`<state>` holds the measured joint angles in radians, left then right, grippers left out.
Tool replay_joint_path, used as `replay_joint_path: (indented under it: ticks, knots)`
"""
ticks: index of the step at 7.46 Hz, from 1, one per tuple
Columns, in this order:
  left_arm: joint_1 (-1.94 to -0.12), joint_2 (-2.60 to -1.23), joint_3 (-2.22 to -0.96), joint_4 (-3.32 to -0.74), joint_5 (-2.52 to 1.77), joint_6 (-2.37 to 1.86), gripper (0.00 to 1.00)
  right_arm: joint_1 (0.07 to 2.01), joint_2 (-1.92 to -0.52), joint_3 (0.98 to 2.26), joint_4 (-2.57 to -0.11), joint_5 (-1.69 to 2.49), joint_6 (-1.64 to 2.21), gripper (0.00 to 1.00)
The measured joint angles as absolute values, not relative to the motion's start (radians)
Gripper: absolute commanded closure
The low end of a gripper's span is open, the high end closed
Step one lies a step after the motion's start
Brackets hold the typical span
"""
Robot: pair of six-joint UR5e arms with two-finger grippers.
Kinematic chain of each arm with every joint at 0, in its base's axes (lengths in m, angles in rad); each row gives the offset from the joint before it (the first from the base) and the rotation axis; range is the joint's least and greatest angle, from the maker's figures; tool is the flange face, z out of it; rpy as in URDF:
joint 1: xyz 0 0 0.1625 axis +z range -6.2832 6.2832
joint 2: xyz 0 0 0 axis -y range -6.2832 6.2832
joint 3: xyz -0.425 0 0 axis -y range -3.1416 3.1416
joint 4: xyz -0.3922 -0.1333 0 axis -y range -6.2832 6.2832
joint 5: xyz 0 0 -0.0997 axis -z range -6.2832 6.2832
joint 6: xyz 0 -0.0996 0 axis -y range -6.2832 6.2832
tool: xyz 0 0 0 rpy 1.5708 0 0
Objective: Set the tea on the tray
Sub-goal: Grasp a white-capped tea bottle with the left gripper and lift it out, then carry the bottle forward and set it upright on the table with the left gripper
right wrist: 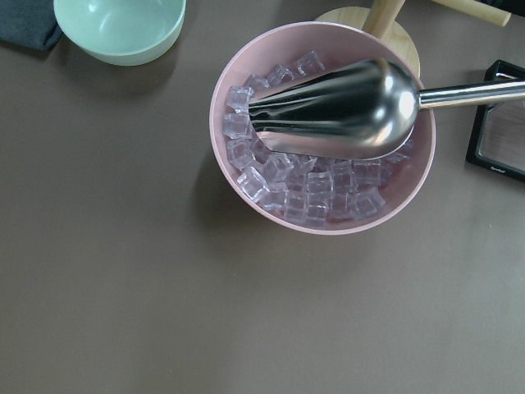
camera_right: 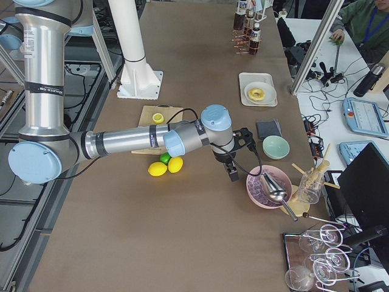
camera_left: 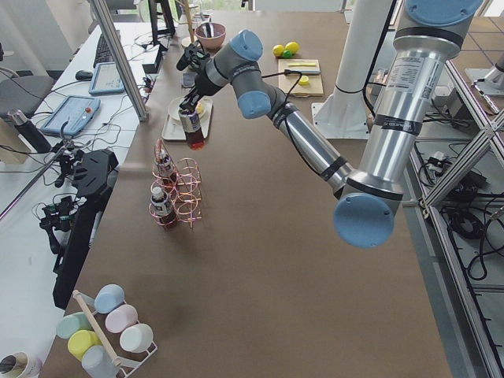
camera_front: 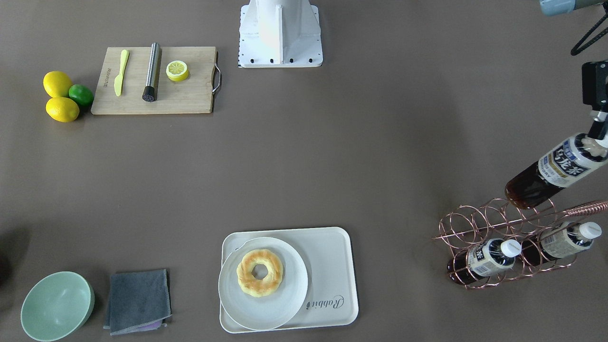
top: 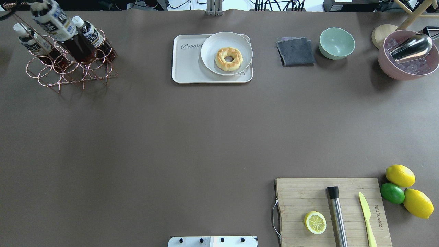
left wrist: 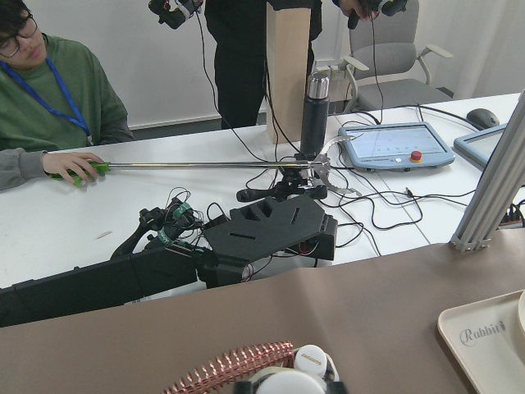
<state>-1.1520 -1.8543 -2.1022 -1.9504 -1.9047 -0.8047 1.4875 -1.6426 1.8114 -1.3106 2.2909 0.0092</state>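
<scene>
While the left gripper clenched the tea at its cap end, it hung tilted, base lowest, just above the rack, well apart from the tray. The tray's flat bare strip faced the rack; the plate filled the rest, leaving little room. The left arm was nearer. The right gripper's fingers could not be judged.

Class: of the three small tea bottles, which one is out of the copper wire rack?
The tilted clear plastic bottle of dark tea held by the left gripper above the copper wire rack; the other two lie in its rings.
</scene>
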Motion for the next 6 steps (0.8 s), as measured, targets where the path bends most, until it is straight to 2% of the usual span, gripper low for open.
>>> replay_joint_path:
  ticks: [3,6]
  knots:
    - [-0.844,-2.127,-2.087,-1.643,-1.703,-0.879,1.0,1.446,-1.592,1.837,-1.311,2.291,0.013,0.01]
    - [-0.624,-2.246,-1.982,-1.609,-1.514,-0.946,1.0,1.33,-1.466,1.839,-1.311,2.3,0.042,0.0]
